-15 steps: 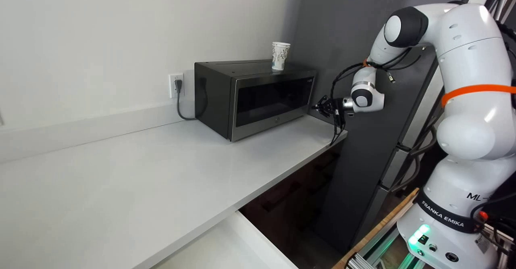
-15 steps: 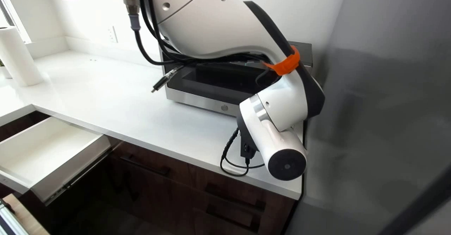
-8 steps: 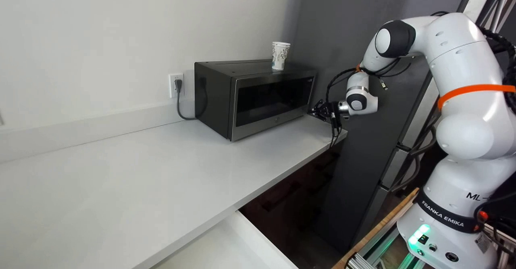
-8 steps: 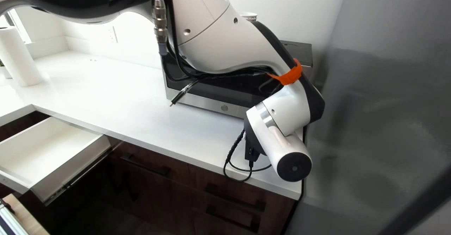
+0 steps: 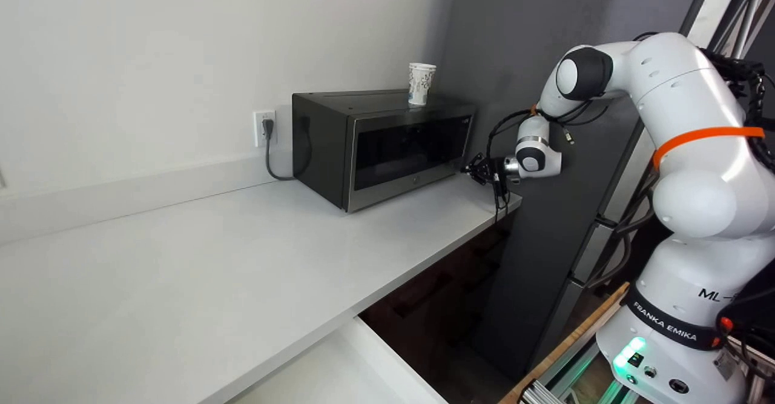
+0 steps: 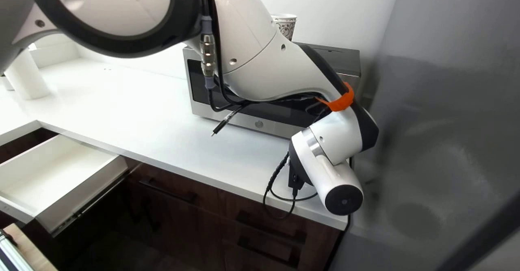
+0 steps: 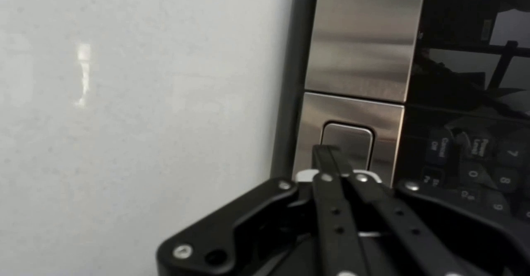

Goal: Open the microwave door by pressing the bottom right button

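Note:
The dark microwave (image 5: 324, 155) stands on the counter against the wall; its front also shows in an exterior view (image 6: 239, 120), partly behind the arm. The microwave door (image 5: 393, 152) is closed. In the wrist view, the bottom right button (image 7: 350, 137) is a rounded metal rectangle set in a steel panel below the dark keypad. My gripper (image 7: 329, 148) is shut and empty, its fingertips together, overlapping the button's lower left part. I cannot tell whether they touch it. In an exterior view the gripper (image 5: 465, 170) is at the microwave's lower right front corner. My wrist hides it in an exterior view.
White patterned paper cups (image 5: 421, 84) stand on top of the microwave. A tall grey fridge side (image 5: 545, 222) rises close to the right of the gripper. The white counter (image 5: 254, 271) ends in a front edge; an open drawer (image 6: 61, 161) juts out below it.
The arm has lowered and reached forward. The gripper has moved down and slightly left toward the microwave's lower right corner. The microwave and cups have not moved.

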